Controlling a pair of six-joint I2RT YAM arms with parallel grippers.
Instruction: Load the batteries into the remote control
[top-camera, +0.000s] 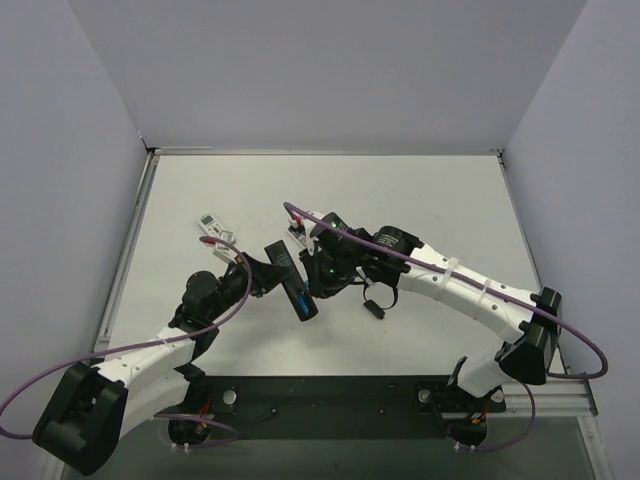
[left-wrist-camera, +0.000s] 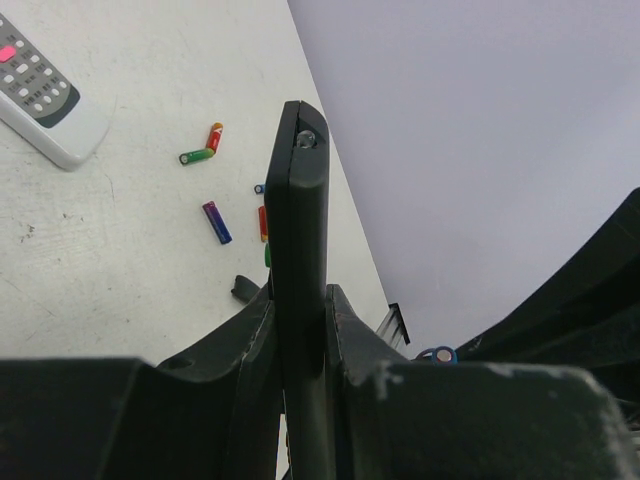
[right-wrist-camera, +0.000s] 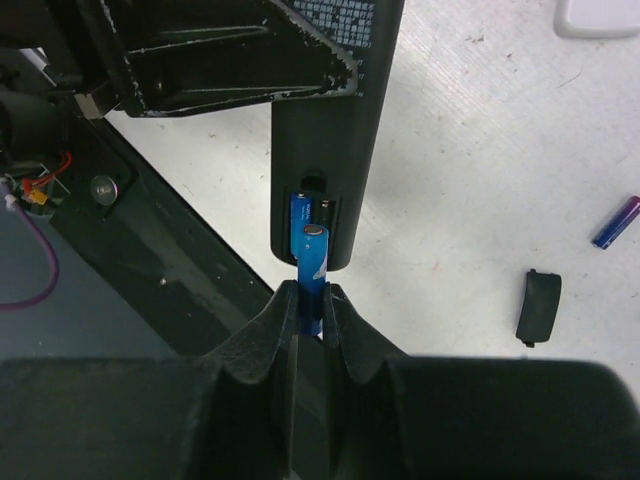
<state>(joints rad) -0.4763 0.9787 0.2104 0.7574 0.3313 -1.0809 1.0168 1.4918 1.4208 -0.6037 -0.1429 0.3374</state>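
My left gripper (top-camera: 266, 272) is shut on the long black remote control (top-camera: 290, 285) and holds it above the table. In the left wrist view the remote (left-wrist-camera: 297, 220) stands edge-on between the jaws. Its open battery bay (right-wrist-camera: 314, 213) faces my right gripper (right-wrist-camera: 311, 293) and has one blue battery (right-wrist-camera: 297, 211) lying in it. My right gripper is shut on a second blue battery (right-wrist-camera: 313, 262), whose tip is at the bay's opening. Loose batteries lie on the table: a green and red pair (left-wrist-camera: 200, 150), a purple-blue one (left-wrist-camera: 217, 222), and one in the right wrist view (right-wrist-camera: 616, 221).
The black battery cover (right-wrist-camera: 538, 306) lies on the table to the right, also seen from above (top-camera: 375, 308). A white remote (left-wrist-camera: 45, 100) lies at the far left (top-camera: 213, 228). Another white remote shows near the middle, partly behind my right gripper. Grey walls enclose the table.
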